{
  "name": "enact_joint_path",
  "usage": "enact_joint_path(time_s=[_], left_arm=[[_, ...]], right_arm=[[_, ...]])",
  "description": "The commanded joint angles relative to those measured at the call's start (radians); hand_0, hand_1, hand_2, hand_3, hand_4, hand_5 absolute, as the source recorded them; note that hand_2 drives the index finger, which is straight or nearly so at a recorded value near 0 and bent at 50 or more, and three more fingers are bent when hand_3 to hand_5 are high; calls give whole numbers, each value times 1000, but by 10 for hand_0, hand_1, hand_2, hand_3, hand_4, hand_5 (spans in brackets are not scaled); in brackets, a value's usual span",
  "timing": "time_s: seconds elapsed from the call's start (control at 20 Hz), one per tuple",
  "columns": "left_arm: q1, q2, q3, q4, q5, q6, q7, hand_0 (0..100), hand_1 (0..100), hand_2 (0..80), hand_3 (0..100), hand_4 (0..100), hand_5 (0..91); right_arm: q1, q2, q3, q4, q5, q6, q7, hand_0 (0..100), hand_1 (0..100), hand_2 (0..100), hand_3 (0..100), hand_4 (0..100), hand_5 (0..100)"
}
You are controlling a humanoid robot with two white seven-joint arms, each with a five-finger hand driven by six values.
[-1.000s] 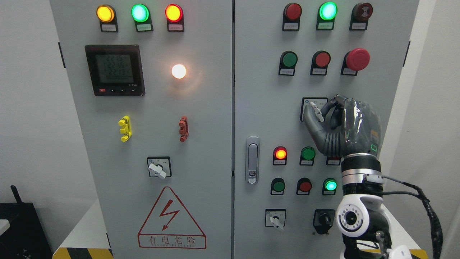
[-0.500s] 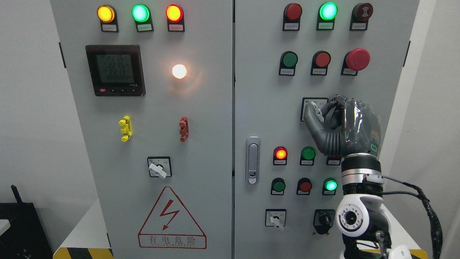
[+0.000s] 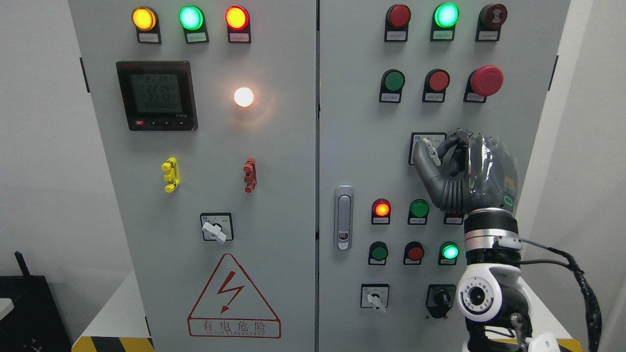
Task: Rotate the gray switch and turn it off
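Note:
The gray rotary switch (image 3: 430, 149) sits on a black-edged light square plate on the right cabinet door, middle right. Its light handle slants from upper left to lower right. My right hand (image 3: 447, 154) rises from the lower right, and its thumb and curled fingers are closed on the switch handle. The palm hides the right part of the switch plate. My left arm is out of view.
Other rotary switches sit lower on the panel: one on the left door (image 3: 215, 228), two on the right door (image 3: 375, 297) (image 3: 441, 297). Lit lamps and push buttons surround the hand. A red mushroom stop button (image 3: 485, 80) is above. A door latch (image 3: 344, 217) is at centre.
None in the hand or switch; only the digits on the meter display changed.

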Motion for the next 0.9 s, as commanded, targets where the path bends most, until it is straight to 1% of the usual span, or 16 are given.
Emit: enact_joint_path(time_s=[0.0,0.3,0.85], left_arm=[[0,0,32,23,-8,1,1,120,389,0,0,0,0],[1,0,32,23,-8,1,-1,120,389,0,0,0,0],[0,0,32,23,-8,-1,-1,120,389,0,0,0,0]], right_arm=[[0,1,6,8,0,0,4,442,321,888,1000,921,1000],[-5,1,6,8,-2,9,4,486,310,909,1000,927,1000],[-6,1,17,11,-2,10,4,517,318,932,1000,932,1000]])
